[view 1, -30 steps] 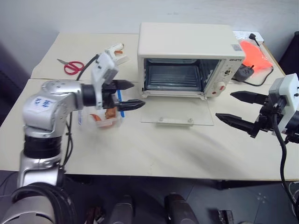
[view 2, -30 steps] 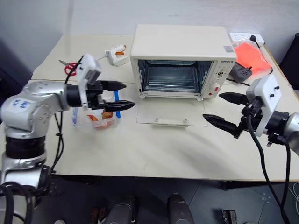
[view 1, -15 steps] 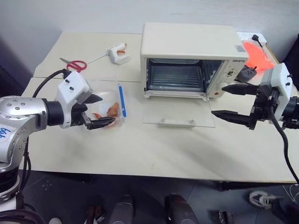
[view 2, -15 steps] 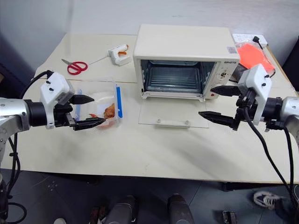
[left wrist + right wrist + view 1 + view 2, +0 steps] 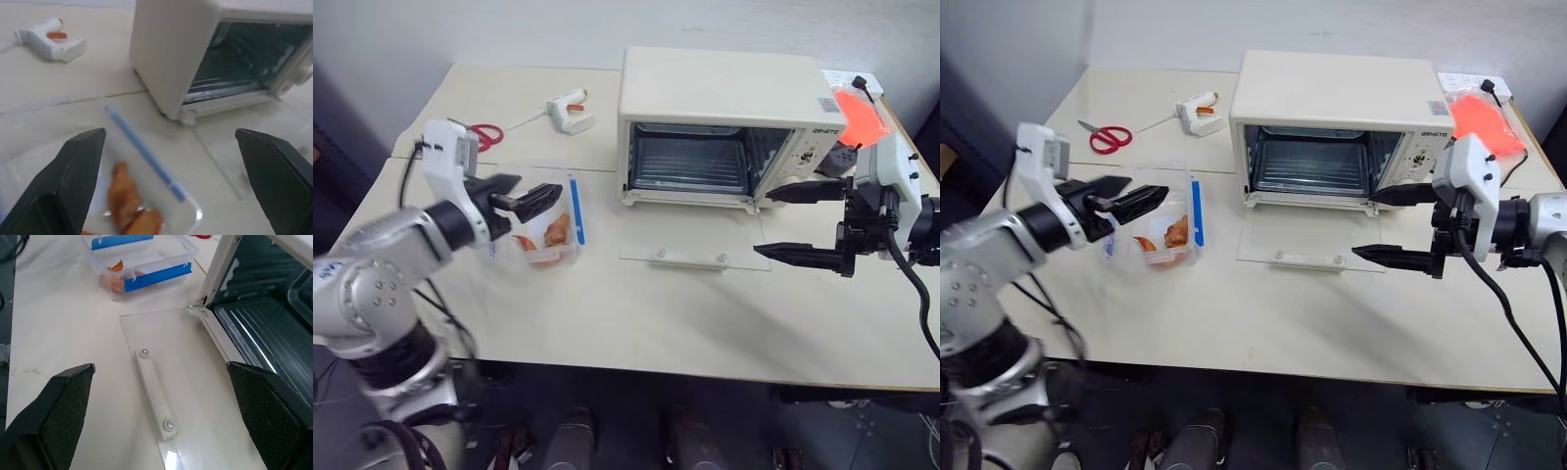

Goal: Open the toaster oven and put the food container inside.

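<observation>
Both spread-fingered grippers hold nothing; left gripper [image 5: 1126,199] hovers over food container [image 5: 1167,235].

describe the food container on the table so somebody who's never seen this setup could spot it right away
Start at the cream toaster oven with its glass door lying open flat on the table. On the robot's left of that door sits the food container, a small clear plastic box. Blue side clips and orange food inside set it apart from the red-handled scissors and white glue gun farther back.
</observation>
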